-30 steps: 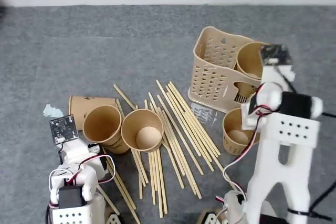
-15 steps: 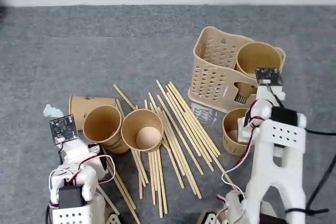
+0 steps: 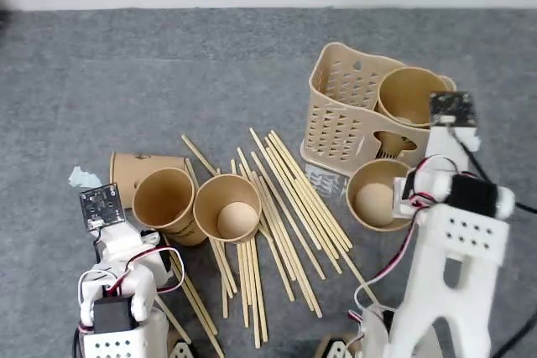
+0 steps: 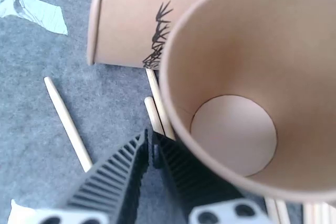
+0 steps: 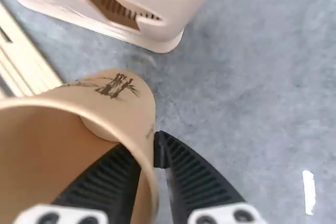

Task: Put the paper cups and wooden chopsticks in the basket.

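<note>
Right hand [image 5: 147, 146] pinches rim of paper cup [image 5: 107, 106].

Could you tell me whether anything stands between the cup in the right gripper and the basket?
Nothing visible does. The right gripper holds the paper cup beside the basket, whose one end already holds another cup.

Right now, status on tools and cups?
Left tool shut, empty. Right tool shut on tilted cup beside basket. Second cup inside basket; chopsticks on table.
</note>
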You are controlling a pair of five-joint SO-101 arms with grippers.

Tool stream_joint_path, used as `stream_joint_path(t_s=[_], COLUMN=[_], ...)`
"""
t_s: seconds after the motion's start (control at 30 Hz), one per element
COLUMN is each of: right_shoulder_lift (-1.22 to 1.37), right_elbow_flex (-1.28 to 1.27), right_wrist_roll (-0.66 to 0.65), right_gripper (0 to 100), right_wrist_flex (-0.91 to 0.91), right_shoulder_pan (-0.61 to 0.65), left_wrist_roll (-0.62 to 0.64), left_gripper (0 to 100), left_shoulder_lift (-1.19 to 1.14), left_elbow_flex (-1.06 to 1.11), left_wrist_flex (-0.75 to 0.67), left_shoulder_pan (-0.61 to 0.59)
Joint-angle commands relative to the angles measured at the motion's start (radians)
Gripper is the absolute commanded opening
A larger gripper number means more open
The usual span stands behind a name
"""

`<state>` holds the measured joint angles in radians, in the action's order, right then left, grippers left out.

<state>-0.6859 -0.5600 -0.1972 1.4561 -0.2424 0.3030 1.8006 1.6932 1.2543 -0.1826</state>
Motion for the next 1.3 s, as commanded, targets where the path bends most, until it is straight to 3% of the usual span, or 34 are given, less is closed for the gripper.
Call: stream_joint_path(t_s=[0.0,0.23,0.47,0.73,1.0,1.27], right_shoulder_lift=[-0.088,-0.147,-0.127,0.058,0.251,0.341], right_elbow_flex=[0.176,0.456,0.700,0.723,0.723,0.723], right_wrist_roll=[-0.011,-0.091,-0.091,-0.008,-0.008,-0.009], right_gripper=[0.8,0.8,0.8,0.8,0.8,3.1], right_wrist_flex=[0.127,0.272,0.211,0.008,-0.107,-0.013], right_shoulder_pan=[-0.004,0.030,0.045,0.042,0.001,-0.018], left_wrist_roll=[0.011,0.011,0.011,0.011,0.011,0.011], left_gripper=[1,1,1,1,1,1], left_shoulder_lift=[0.012,0.012,0.012,0.012,0.012,0.012], left_elbow_flex=[-0.010,-0.010,-0.010,-0.010,-0.010,-0.010], left_wrist_flex=[0.002,0.002,0.002,0.002,0.002,0.002], left_shoulder_pan=[-0.005,-0.005,-0.005,-0.005,-0.005,-0.005])
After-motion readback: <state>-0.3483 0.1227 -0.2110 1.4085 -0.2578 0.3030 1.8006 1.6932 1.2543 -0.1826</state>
